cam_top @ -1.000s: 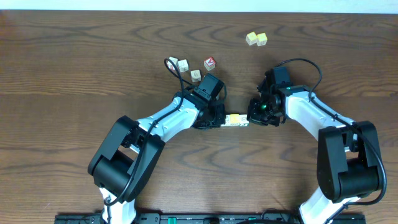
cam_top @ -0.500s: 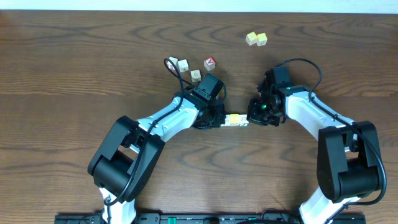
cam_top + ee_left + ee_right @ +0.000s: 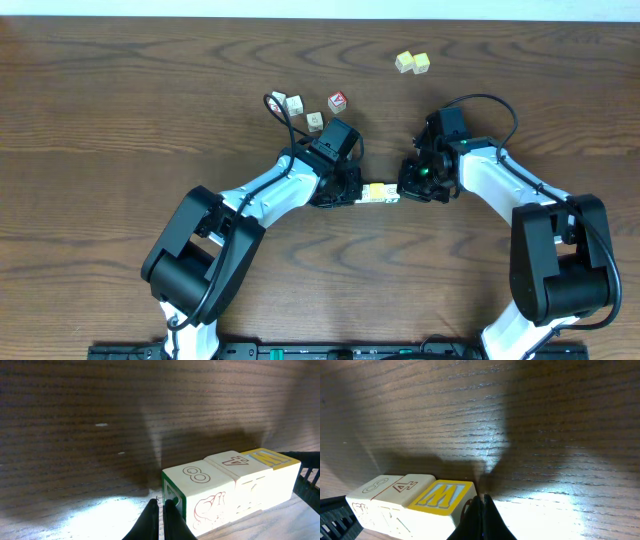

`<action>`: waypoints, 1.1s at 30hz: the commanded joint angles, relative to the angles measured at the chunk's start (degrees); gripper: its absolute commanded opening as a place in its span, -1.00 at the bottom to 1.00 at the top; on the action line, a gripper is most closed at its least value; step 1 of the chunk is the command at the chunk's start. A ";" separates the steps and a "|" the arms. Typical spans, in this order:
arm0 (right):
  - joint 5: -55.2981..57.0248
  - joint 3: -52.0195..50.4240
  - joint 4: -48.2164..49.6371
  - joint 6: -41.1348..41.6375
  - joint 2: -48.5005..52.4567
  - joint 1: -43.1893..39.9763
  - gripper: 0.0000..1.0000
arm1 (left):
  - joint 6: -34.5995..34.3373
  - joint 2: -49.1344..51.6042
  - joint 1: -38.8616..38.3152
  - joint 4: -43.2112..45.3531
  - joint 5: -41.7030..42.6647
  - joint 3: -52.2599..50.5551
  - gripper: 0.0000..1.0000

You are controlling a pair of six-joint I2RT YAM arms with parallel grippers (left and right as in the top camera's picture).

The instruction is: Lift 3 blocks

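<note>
So the three blocks (image 3: 376, 193) sit in one tight row, end to end, on the robot's side of the red-faced cube (image 3: 337, 101) and a bit to its right. The row is sandwiched between the two arms.

The left gripper (image 3: 161, 511) has its fingers pressed together, with nothing between them. The tips butt against the green-edged end face of the "8" block (image 3: 192, 491). Next in line is the "4" block (image 3: 231, 465), then the yellow-topped block (image 3: 442, 496). The right gripper (image 3: 481, 505) has its fingers pressed together too, and they're shoved against that yellow block's outer end.

So neither one is pinching a block. They just push in from opposite ends. Can't tell from these views whether the row is off the table (image 3: 120, 110) or resting on it.
</note>
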 commanded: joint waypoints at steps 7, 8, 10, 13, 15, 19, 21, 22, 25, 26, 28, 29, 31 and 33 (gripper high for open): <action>-4.55 0.17 0.28 0.22 -0.63 0.61 -0.98 | 1.16 -1.90 -0.13 0.17 2.47 -0.17 -0.85; -4.55 0.17 0.28 0.22 -0.63 0.61 -0.98 | 1.18 -2.19 -0.13 0.17 2.45 -0.17 -0.86; -4.57 0.20 0.28 0.22 -0.63 0.61 -0.98 | 1.16 -2.45 -0.13 0.17 2.45 -0.17 -0.86; -4.59 0.39 0.26 0.24 -0.63 0.61 -0.98 | 1.18 -2.49 -0.13 0.11 2.45 -0.17 -0.86; -5.05 0.59 0.26 0.24 -0.66 0.61 -0.98 | 1.16 -2.49 -0.13 -0.04 2.47 -0.17 -0.85; -5.46 0.85 0.22 0.24 -0.66 0.61 -0.98 | 1.16 -2.49 -0.13 -0.07 2.49 -0.17 -0.86; -5.46 0.90 0.22 0.24 -0.66 0.61 -0.98 | 1.16 -2.51 -0.13 -0.09 2.47 -0.17 -0.86; -5.46 0.90 0.22 0.24 -0.70 0.61 -0.98 | 1.16 -2.51 -0.13 -0.09 2.47 -0.17 -0.86; -5.44 0.92 0.11 0.24 -1.05 0.59 -0.98 | 1.16 -2.51 -0.13 -0.11 2.47 -0.17 -0.86; -5.46 0.92 0.09 0.24 -1.31 0.59 -0.98 | 1.16 -2.51 -0.13 -0.11 2.47 -0.17 -0.86; -5.46 0.92 0.07 0.24 -1.97 0.59 -0.98 | 1.16 -2.51 -0.13 -0.28 2.47 -0.17 -0.86; -5.44 0.92 0.04 0.24 -2.40 0.59 -0.98 | 1.16 -2.51 -0.13 -0.31 2.47 -0.17 -0.86; -5.44 0.92 0.02 0.24 -3.17 0.61 -0.98 | 1.16 -2.51 -0.13 -0.31 2.47 -0.17 -0.85; -5.44 0.92 0.00 0.24 -3.82 0.61 -0.98 | 1.14 -2.71 -0.13 -0.33 2.47 -0.17 -0.86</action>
